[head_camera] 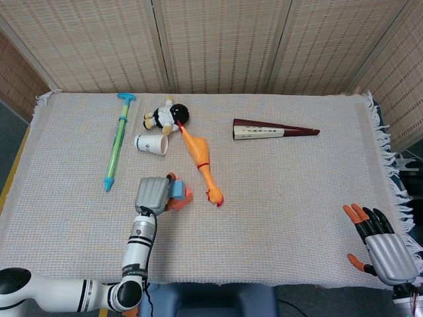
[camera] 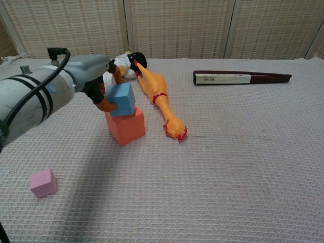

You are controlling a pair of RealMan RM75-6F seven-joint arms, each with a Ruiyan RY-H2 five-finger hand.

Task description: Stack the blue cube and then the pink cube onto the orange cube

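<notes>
Gripping the blue cube (camera: 121, 99), left hand (camera: 96, 76) tilts it atop orange cube (camera: 126, 126).

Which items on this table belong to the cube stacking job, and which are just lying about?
Job items:
blue cube, held by the left robot hand on the orange cube
orange cube
pink cube, alone near the front edge

Lying about:
rubber chicken
folded fan
plush toy
paper cup
water squirter
right robot hand, idle and open
</notes>
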